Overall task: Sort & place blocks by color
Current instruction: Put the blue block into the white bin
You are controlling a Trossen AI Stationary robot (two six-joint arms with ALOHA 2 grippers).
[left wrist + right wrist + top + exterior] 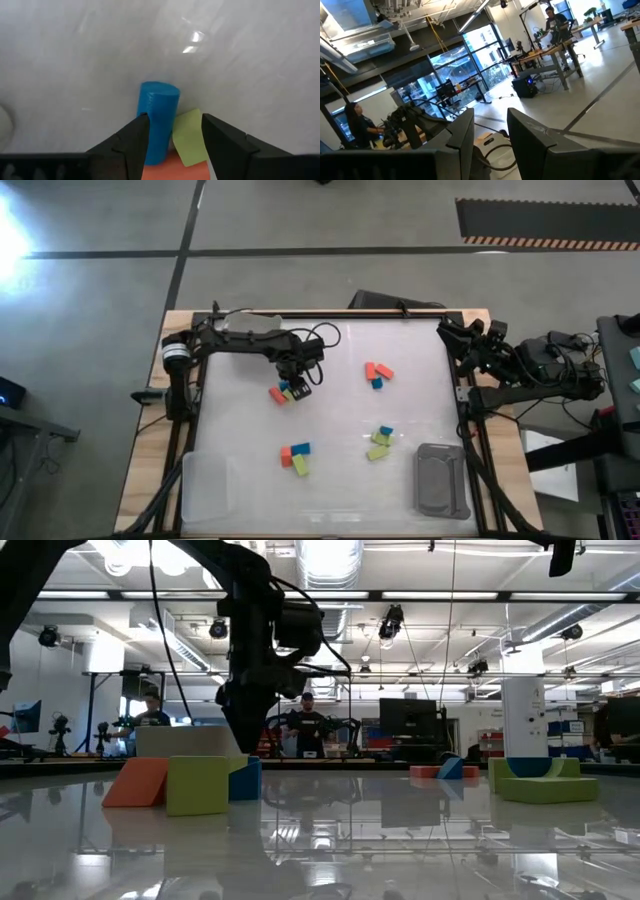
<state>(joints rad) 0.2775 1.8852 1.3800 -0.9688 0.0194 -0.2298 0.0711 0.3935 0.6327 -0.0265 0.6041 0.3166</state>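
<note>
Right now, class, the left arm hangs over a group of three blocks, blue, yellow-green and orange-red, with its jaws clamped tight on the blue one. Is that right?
Not quite. The jaws of the left gripper stand apart, not clamped: the left wrist view shows the blue block and the yellow-green block between them, the orange-red block beneath. The rest holds.
</note>
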